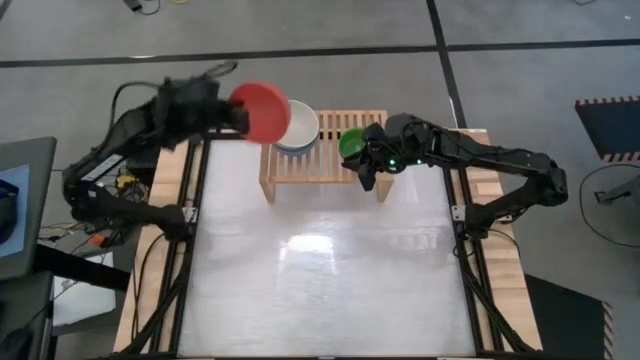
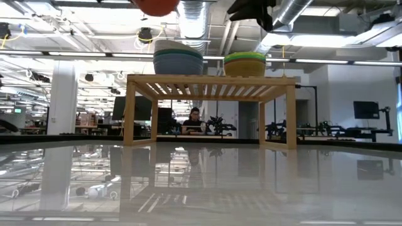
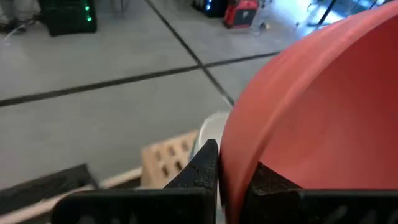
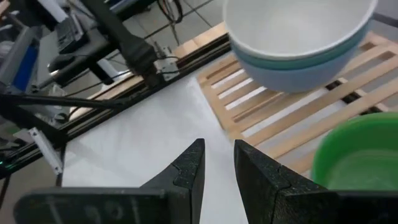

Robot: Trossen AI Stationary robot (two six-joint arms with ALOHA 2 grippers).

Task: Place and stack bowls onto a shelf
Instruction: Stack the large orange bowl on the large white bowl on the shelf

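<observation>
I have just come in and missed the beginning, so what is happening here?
The robot is stacking bowls on a wooden shelf. The left gripper holds a red bowl by its rim, beside the stack topped by a white bowl. The right gripper hovers empty by the green bowl stack.
</observation>
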